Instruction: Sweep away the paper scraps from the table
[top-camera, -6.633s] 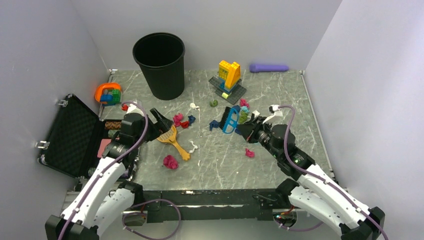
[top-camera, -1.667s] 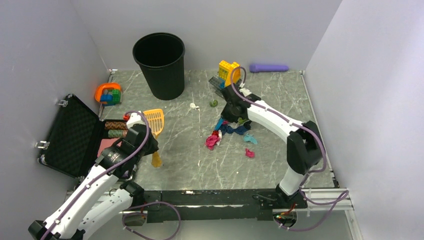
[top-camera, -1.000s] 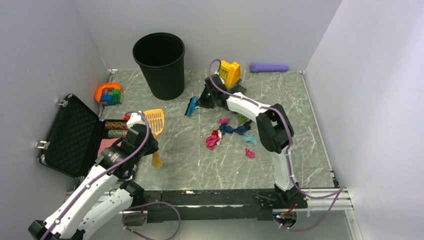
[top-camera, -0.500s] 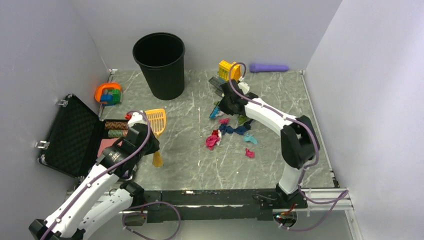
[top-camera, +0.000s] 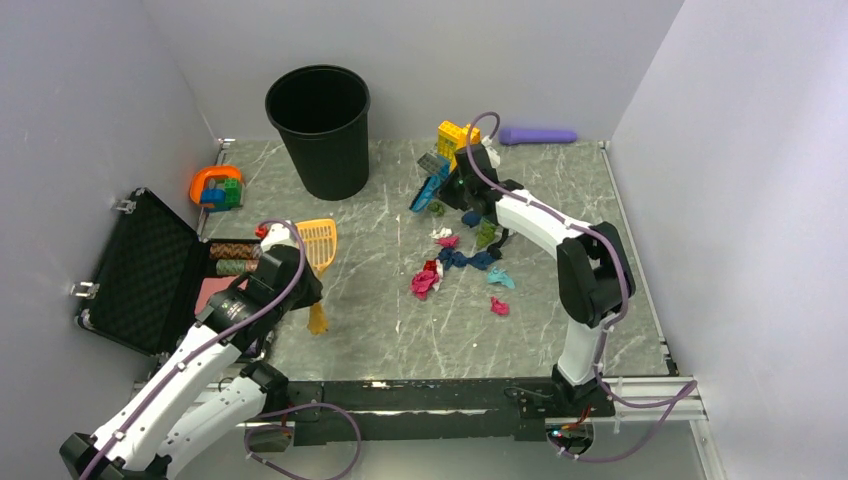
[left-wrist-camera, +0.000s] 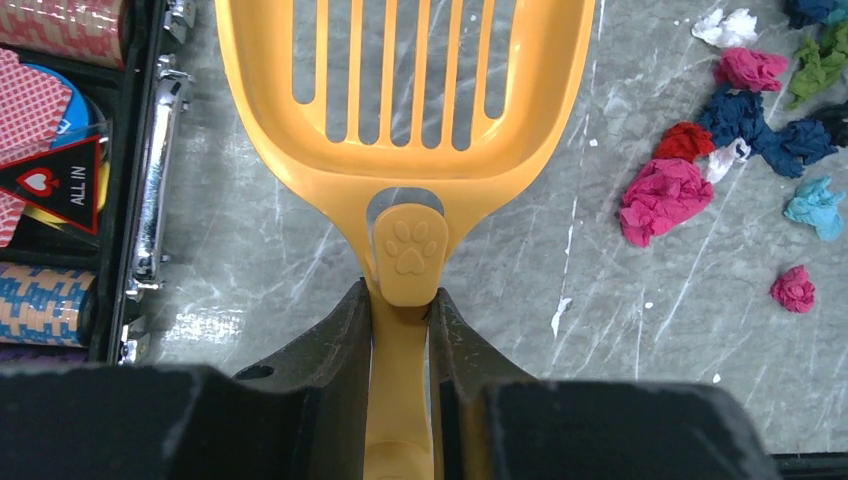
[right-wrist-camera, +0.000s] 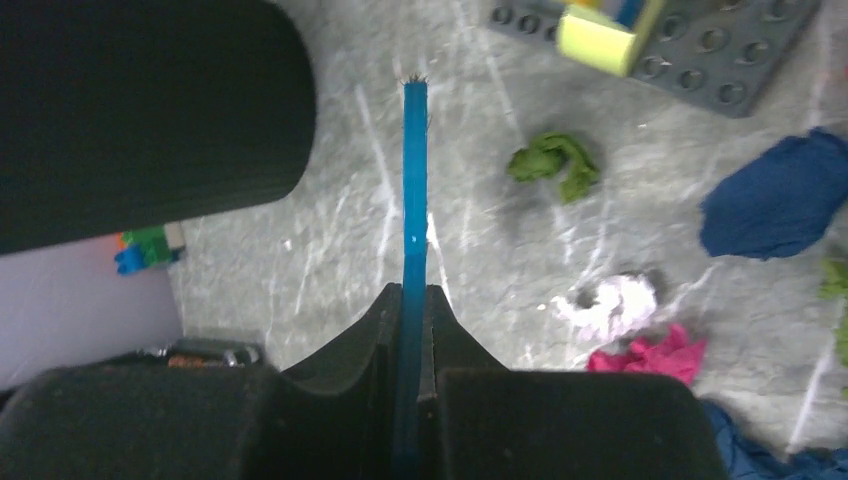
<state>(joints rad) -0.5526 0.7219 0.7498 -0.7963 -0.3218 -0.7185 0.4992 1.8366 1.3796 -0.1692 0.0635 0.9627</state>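
Grey-green marble with white veins forms the table (top-camera: 400, 330), which fills the middle of the top view between pale walls. At the left edge a black foam-lined case (top-camera: 140, 265) is laid open, and a black bin (top-camera: 318, 130) is stood upright at the upper left of the table.

The left tool (top-camera: 298, 290), at lower left, is pressed together on the handle of an orange slotted scoop (top-camera: 314, 243) (a paw print is moulded on that handle, as the left wrist view shows). The scoop's pan is pointed toward the top of the frame, beside the case.

The right tool (top-camera: 458, 188) is stretched out to the upper middle of the table. The flat handle of a blue brush (top-camera: 430, 188) is pinched between its fingers. The brush is held tilted, just left of a yellow-and-blue brick build (top-camera: 457, 145).

The paper scraps (top-camera: 455, 260) are gathered in a loose cluster at the middle of the table, just below the brush and well apart from the scoop. Magenta, navy, red, teal, green and white wads are seen there. One small magenta wad (top-camera: 498, 306) is set a little apart at the cluster's lower right. In the right wrist view a green wad (right-wrist-camera: 552, 160) is seen near the brush, to its right and not touching it.
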